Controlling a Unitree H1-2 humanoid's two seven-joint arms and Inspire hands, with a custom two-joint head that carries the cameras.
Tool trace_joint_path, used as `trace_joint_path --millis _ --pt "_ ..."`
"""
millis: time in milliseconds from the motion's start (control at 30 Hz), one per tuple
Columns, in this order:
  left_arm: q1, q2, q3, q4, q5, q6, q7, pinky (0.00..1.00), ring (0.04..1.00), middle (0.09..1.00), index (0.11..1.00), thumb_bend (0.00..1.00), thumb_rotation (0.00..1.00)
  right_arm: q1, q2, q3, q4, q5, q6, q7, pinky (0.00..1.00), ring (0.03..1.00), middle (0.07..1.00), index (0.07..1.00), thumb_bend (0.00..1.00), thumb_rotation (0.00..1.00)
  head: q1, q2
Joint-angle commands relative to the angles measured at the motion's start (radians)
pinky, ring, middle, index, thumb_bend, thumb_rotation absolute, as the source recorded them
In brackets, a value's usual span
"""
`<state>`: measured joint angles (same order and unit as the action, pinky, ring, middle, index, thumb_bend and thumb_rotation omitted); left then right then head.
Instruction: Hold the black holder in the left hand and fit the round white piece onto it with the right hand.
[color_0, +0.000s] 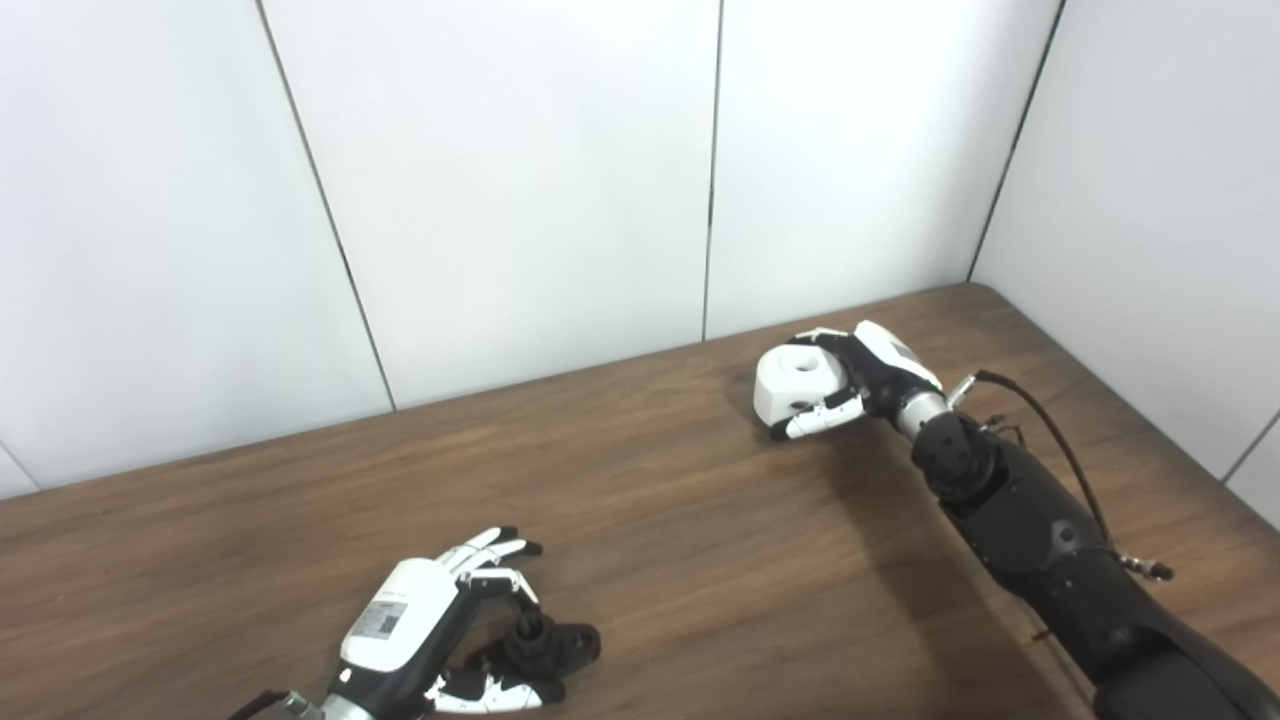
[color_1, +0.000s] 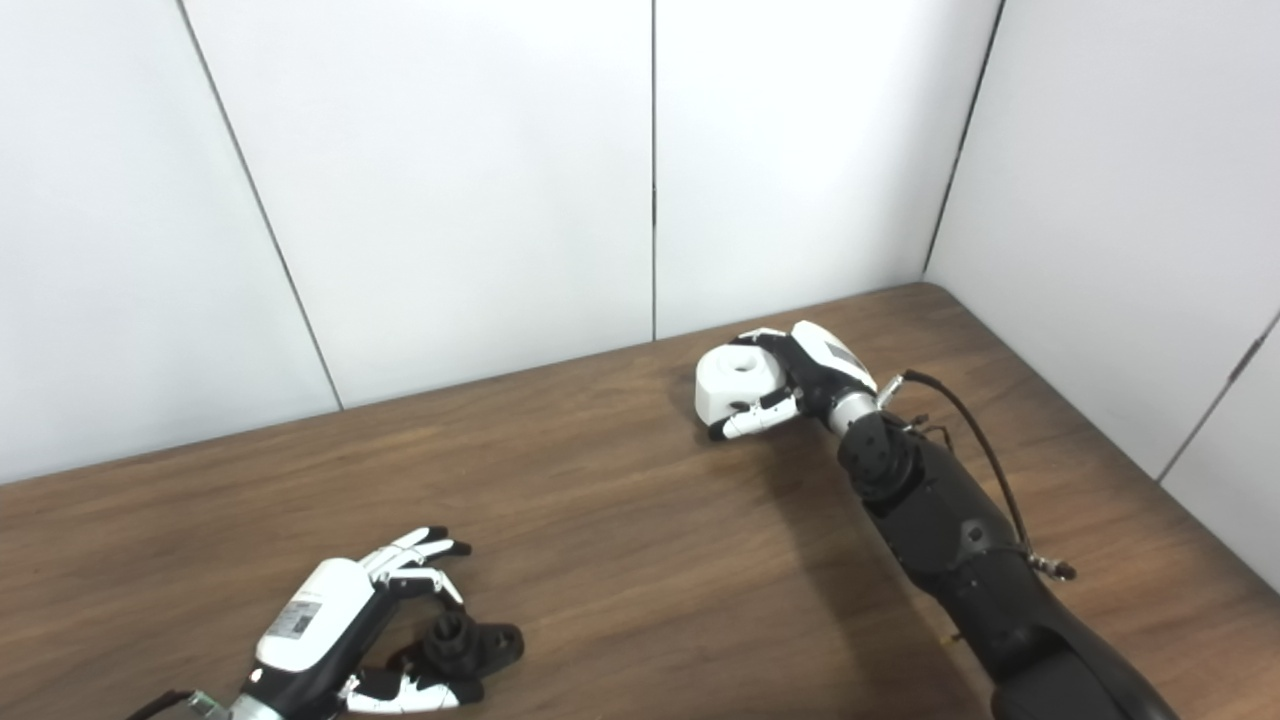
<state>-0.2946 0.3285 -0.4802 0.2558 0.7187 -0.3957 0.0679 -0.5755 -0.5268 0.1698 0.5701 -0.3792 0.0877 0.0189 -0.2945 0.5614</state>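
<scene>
Resting at the frame's lower left, the black holder (color_0: 540, 645) lay on the wooden table (color_0: 660, 520) between my left hand's (color_0: 420, 625) spread fingers and thumb; right of centre, my right hand (color_0: 850, 385) clasped the round white piece (color_0: 795, 385).

I see a brown wooden table (color_0: 640, 520) with grain running along its length, filling the lower half of both views. Behind it stands a white wall (color_0: 520, 180) of flat panels, split by thin dark seams (color_0: 712, 170) that run from top to tabletop. On the right, a 2nd white wall (color_0: 1160, 200) meets the back one at a corner (color_0: 1015, 150), and the table's far right end sits in that corner.
</scene>
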Motion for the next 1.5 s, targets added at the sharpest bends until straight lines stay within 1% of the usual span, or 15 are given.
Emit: trace_joint_path --millis 0,133,233,267,300,333,400,500,767,833,1033,1133,1267,1400,1467 --pt "0.095 0.019 -0.025 0.053 0.033 0.024 -0.032 0.83 0.914 0.845 0.479 0.52 0.06 -0.01 0.016 0.027 0.003 -0.004 0.014 0.06 0.79 0.907 0.922 0.796 0.96 0.34 0.001 0.0" --pt "0.095 0.02 -0.027 0.047 0.034 0.024 -0.037 0.83 0.912 0.845 0.479 0.52 0.06 -0.01 0.019 0.036 -0.001 -0.017 0.022 0.061 0.77 0.901 0.923 0.782 0.96 0.35 0.003 0.003" --pt "0.093 0.019 -0.025 0.056 0.03 0.012 -0.027 0.82 0.911 0.842 0.479 0.52 0.06 -0.002 0.029 0.027 0.002 -0.02 -0.004 0.026 0.73 0.881 0.905 0.7 0.92 0.3 0.005 0.004" --pt "0.093 0.018 -0.025 0.058 0.031 0.012 -0.025 0.82 0.911 0.842 0.479 0.52 0.06 0.002 0.036 0.022 0.009 -0.031 -0.02 -0.014 0.71 0.864 0.888 0.66 0.88 0.26 0.008 0.004" --pt "0.094 0.019 -0.025 0.056 0.032 0.014 -0.026 0.82 0.911 0.841 0.479 0.52 0.06 0.005 0.043 0.019 0.018 -0.044 -0.037 -0.054 0.69 0.833 0.853 0.558 0.67 0.19 0.007 0.005" --pt "0.094 0.019 -0.026 0.058 0.034 0.013 -0.023 0.82 0.911 0.841 0.479 0.52 0.06 0.007 0.05 0.02 0.031 -0.062 -0.05 -0.098 0.68 0.814 0.83 0.523 0.6 0.16 0.007 0.005" --pt "0.095 0.02 -0.025 0.053 0.034 0.017 -0.027 0.82 0.911 0.84 0.479 0.52 0.06 0.01 0.062 0.021 0.047 -0.087 -0.067 -0.16 0.65 0.78 0.783 0.491 0.54 0.14 0.008 0.007" --pt "0.095 0.021 -0.025 0.049 0.032 0.019 -0.032 0.82 0.909 0.841 0.479 0.52 0.06 0.014 0.072 0.022 0.058 -0.1 -0.086 -0.205 0.65 0.77 0.757 0.483 0.52 0.13 0.007 0.007" --pt "0.094 0.016 -0.026 0.065 0.042 0.013 -0.012 0.82 0.906 0.838 0.479 0.52 0.06 0.019 0.081 0.018 0.052 -0.093 -0.103 -0.226 0.65 0.759 0.741 0.483 0.52 0.13 0.018 0.012" --pt "0.093 0.014 -0.027 0.07 0.046 0.011 -0.006 0.81 0.903 0.836 0.479 0.52 0.06 0.023 0.081 0.017 0.042 -0.088 -0.114 -0.221 0.65 0.757 0.74 0.483 0.52 0.13 0.02 0.014" --pt "0.093 0.01 -0.026 0.078 0.039 0.014 -0.015 0.85 0.919 0.847 0.479 0.52 0.06 0.047 0.086 0.02 -0.081 -0.077 -0.099 -0.173 0.69 0.781 0.749 0.482 0.52 0.13 0.047 0.022" --pt "0.091 0.011 -0.031 0.063 0.046 0.042 -0.049 0.87 0.935 0.862 0.48 0.52 0.06 0.065 0.098 0.021 -0.205 -0.062 -0.079 -0.115 0.71 0.797 0.757 0.482 0.52 0.13 0.063 0.025" --pt "0.087 0.009 -0.036 0.054 0.054 0.058 -0.063 0.88 0.944 0.87 0.48 0.52 0.06 0.087 0.115 0.026 -0.368 -0.064 -0.039 -0.027 0.7 0.804 0.77 0.482 0.52 0.14 0.083 0.032" --pt "0.081 0.002 -0.036 0.063 0.044 0.053 -0.058 0.88 0.943 0.868 0.479 0.52 0.06 0.107 0.138 0.026 -0.491 -0.054 -0.033 0.039 0.69 0.799 0.777 0.482 0.52 0.14 0.101 0.034" --pt "0.081 -0.004 -0.033 0.059 0.037 0.061 -0.064 0.88 0.946 0.869 0.479 0.52 0.06 0.118 0.145 0.032 -0.557 -0.046 -0.037 0.076 0.69 0.795 0.775 0.482 0.52 0.14 0.129 0.04"
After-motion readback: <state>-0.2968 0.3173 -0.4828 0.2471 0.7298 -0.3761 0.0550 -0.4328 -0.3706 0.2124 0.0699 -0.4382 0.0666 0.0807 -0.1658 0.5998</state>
